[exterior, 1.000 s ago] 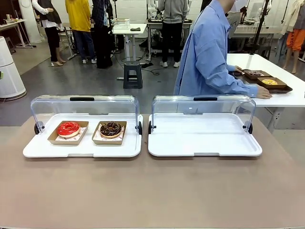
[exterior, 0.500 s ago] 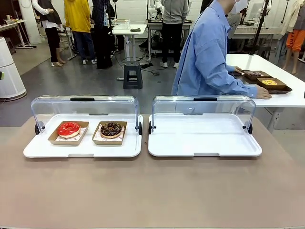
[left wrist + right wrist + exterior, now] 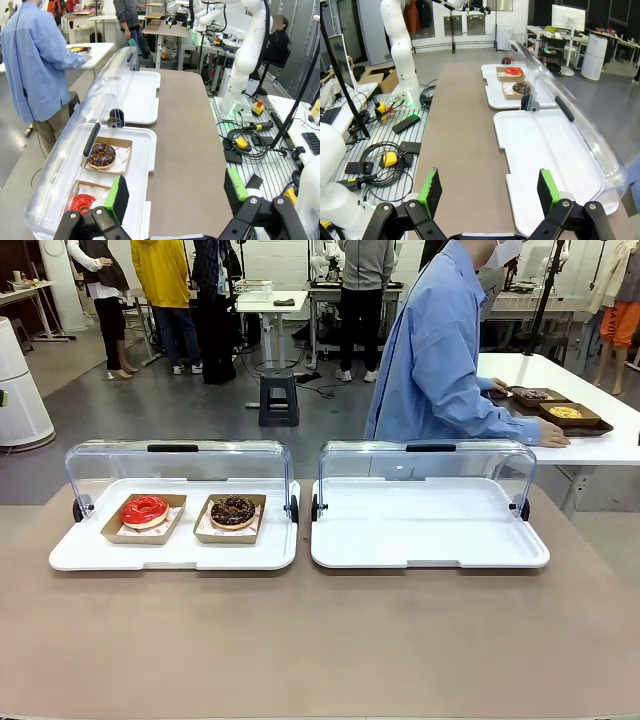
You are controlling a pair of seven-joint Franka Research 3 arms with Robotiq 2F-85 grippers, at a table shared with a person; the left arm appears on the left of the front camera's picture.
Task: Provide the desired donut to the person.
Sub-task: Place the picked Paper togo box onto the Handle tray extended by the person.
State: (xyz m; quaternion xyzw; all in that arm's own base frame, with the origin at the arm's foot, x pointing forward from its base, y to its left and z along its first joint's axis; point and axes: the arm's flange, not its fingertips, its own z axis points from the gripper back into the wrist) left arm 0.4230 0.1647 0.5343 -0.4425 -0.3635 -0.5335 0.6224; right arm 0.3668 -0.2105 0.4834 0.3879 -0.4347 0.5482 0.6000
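Note:
A red-glazed donut (image 3: 144, 510) and a chocolate donut (image 3: 233, 510) lie in paper boats on the left white tray (image 3: 170, 554), its clear lid raised. The person (image 3: 435, 350) in a light blue shirt stands beyond the table, turned to a white side table with both hands on a dark tray of donuts (image 3: 548, 407). My left gripper (image 3: 176, 192) is open above the near edge, with the chocolate donut (image 3: 101, 155) and red donut (image 3: 82, 202) off to its left. My right gripper (image 3: 489, 191) is open, beside the empty right tray (image 3: 545, 150).
The right tray (image 3: 430, 530) holds nothing and its lid (image 3: 427, 462) stands open. The brown tabletop (image 3: 320, 640) in front of both trays is bare. Bystanders and work tables stand far behind. Cables and boxes lie on the metal platform beside the arm bases (image 3: 390, 155).
The person has shifted slightly at the side table. The donuts and trays have not moved.

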